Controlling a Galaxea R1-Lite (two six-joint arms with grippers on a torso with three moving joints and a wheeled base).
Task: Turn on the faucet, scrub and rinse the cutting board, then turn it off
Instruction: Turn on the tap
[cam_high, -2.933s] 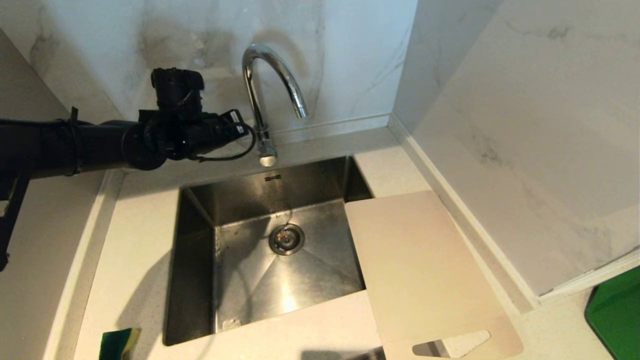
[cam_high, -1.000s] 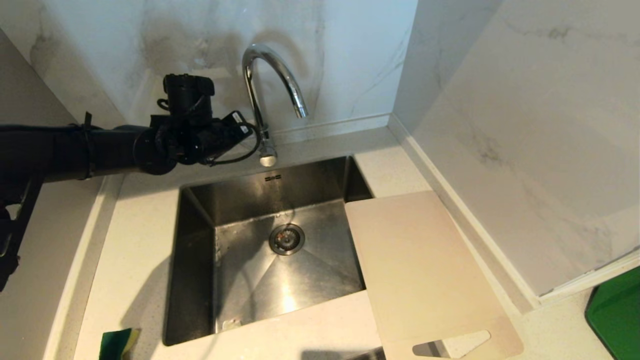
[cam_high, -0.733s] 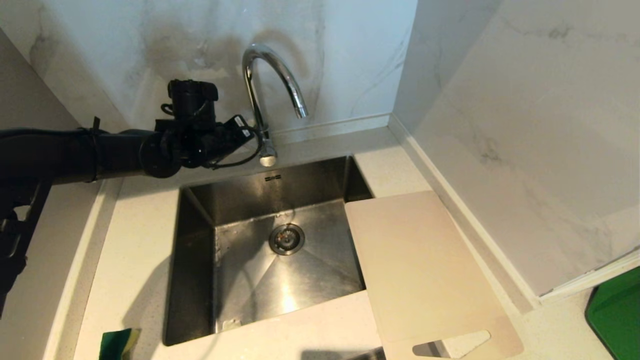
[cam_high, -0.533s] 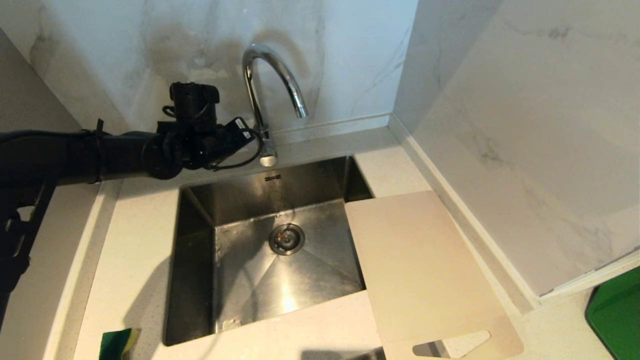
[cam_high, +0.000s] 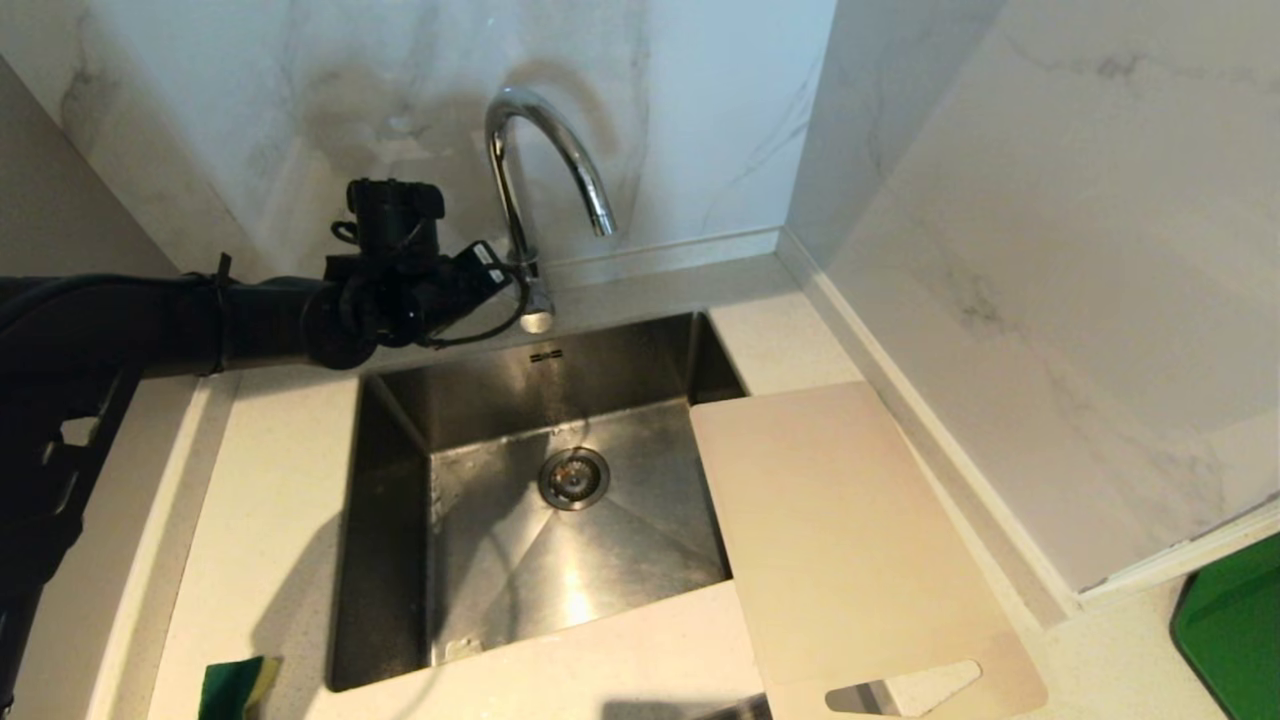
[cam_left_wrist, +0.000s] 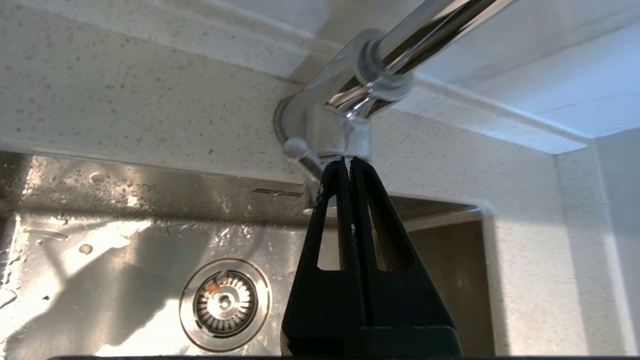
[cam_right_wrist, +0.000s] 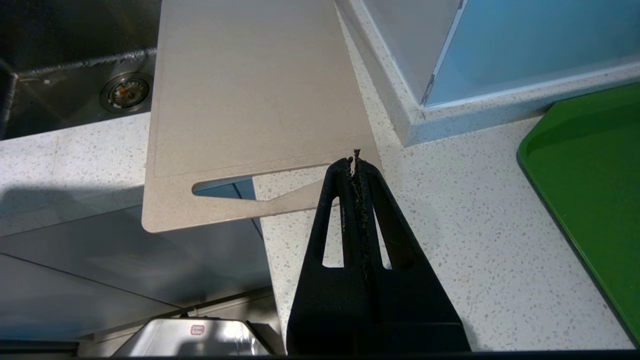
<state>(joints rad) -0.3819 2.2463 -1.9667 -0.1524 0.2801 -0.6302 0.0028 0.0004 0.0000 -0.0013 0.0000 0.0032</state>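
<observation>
Right now I see the steel sink (cam_high: 400, 560) sunk in the speckled stone counter (cam_high: 270, 480), and the cutting board (cam_high: 840, 530) lies flat to its right, one edge over the basin and the slotted end past the counter front; it looks thin, stiff and light, so I would grip it at the slot. My left gripper (cam_left_wrist: 345, 161), fingers pressed together and empty, has its tips at the small lever of the smooth chrome faucet (cam_high: 520, 210), which I expect to be slippery. My right gripper (cam_right_wrist: 356, 160) hangs closed and empty well short of the board and high above the counter.
</observation>
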